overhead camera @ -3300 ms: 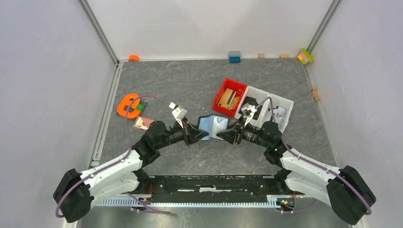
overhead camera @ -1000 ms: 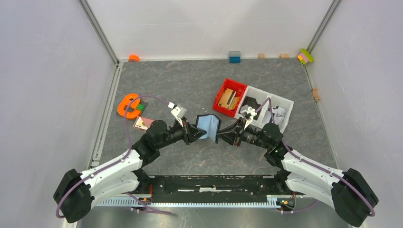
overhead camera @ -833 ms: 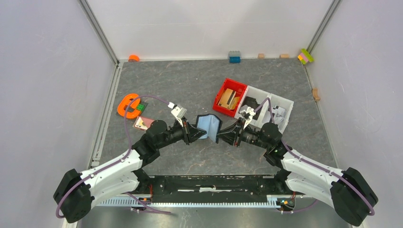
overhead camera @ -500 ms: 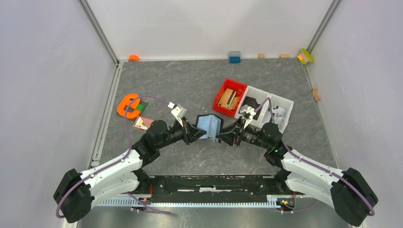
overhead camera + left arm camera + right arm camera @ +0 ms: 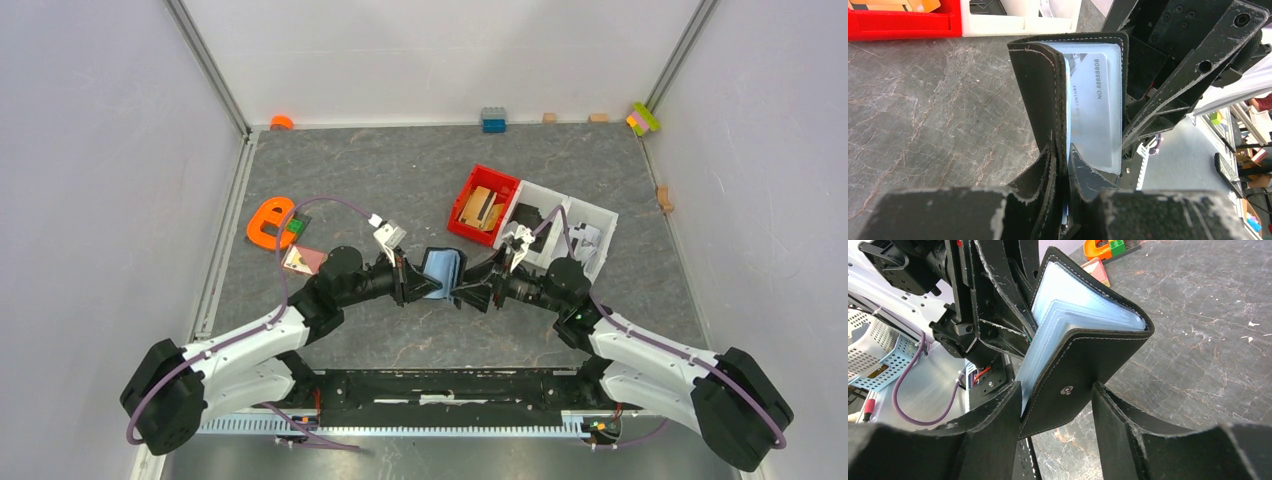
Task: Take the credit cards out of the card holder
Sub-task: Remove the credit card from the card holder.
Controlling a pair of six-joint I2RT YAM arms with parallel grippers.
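Both arms reach in low, elbows bowed outward, wrists turned toward each other so the grippers meet nose to nose. The left gripper (image 5: 418, 281) is pinched tight on the card holder (image 5: 441, 271). The right gripper (image 5: 466, 293) has its jaws spread, one finger on either side of it, not clamping.

Black card holder (image 5: 1083, 365), pale-blue inside; grey veined table (image 5: 400, 170); red bin (image 5: 898, 25).
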